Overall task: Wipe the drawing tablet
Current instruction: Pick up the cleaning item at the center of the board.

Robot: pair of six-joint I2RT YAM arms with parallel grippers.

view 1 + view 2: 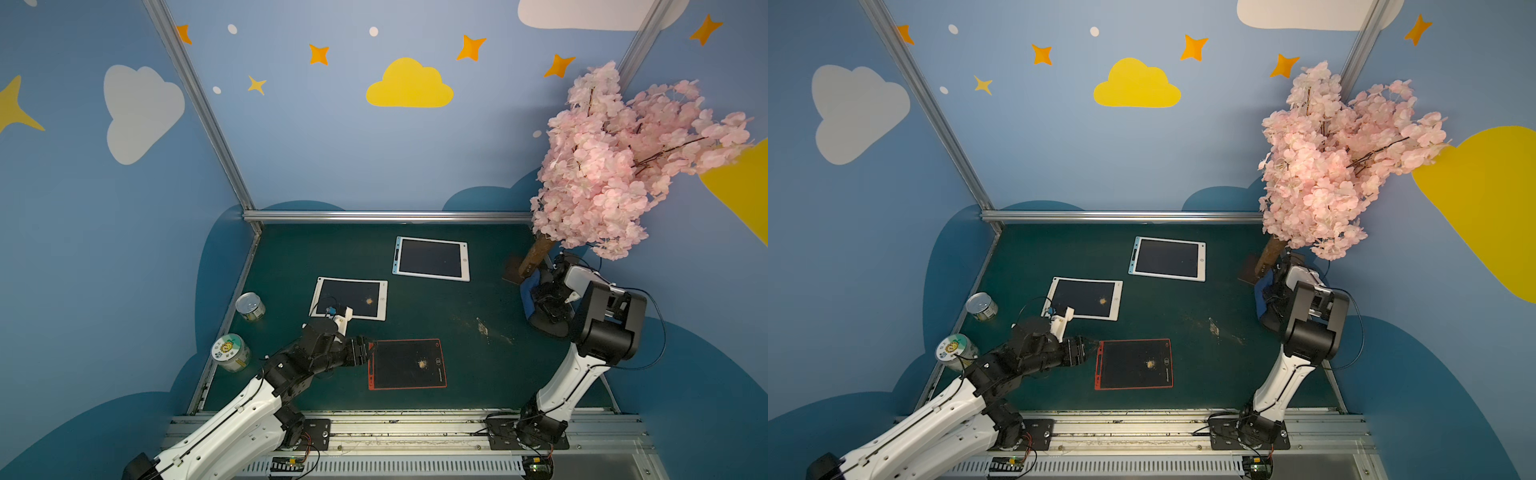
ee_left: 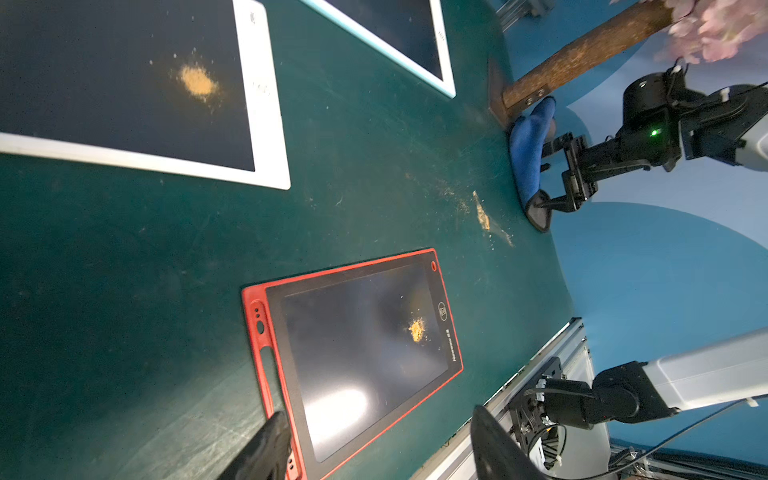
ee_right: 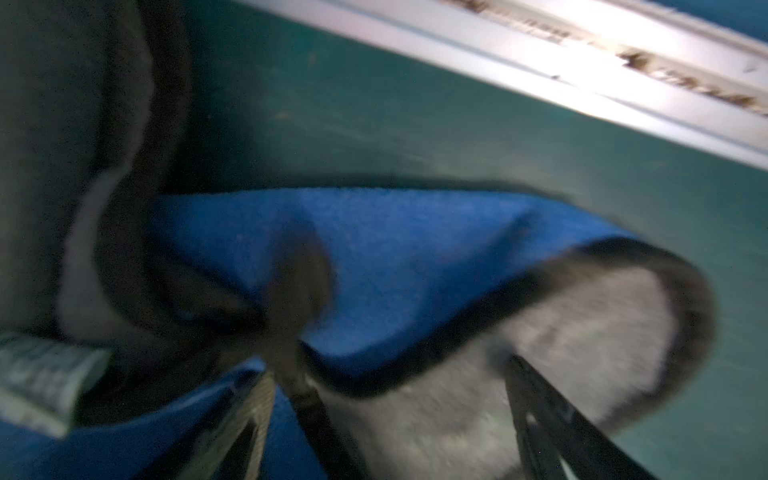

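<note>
A red-framed tablet (image 1: 407, 365) lies flat near the front edge of the green desk (image 1: 465, 291), with a small heap of yellow crumbs (image 1: 422, 364) on its dark screen. The left pincer (image 1: 371, 351) sits low at the tablet's left end with its jaws spread. In the left wrist view one finger (image 2: 272, 444) overlaps the red frame and the other stands off past the tablet's long side, so nothing is gripped.

Behind it lie a white-framed tablet (image 1: 350, 298), also dusted with powder, and farther back a blue-edged tablet (image 1: 431, 258). More crumbs (image 1: 482, 328) are scattered on the bare desk between the tablets and the right arm.

The right pincer (image 1: 538, 297) is at the far right, down on a blue cloth (image 1: 527, 296) beside the trunk of a pink blossom tree (image 1: 615, 166). Its jaws stand wide, and the blurred wrist view suggests a finger (image 3: 295, 299) pressing into the cloth (image 3: 395, 257) rather than pinching it.

Two tins (image 1: 250, 306) stand along the desk's left edge.
</note>
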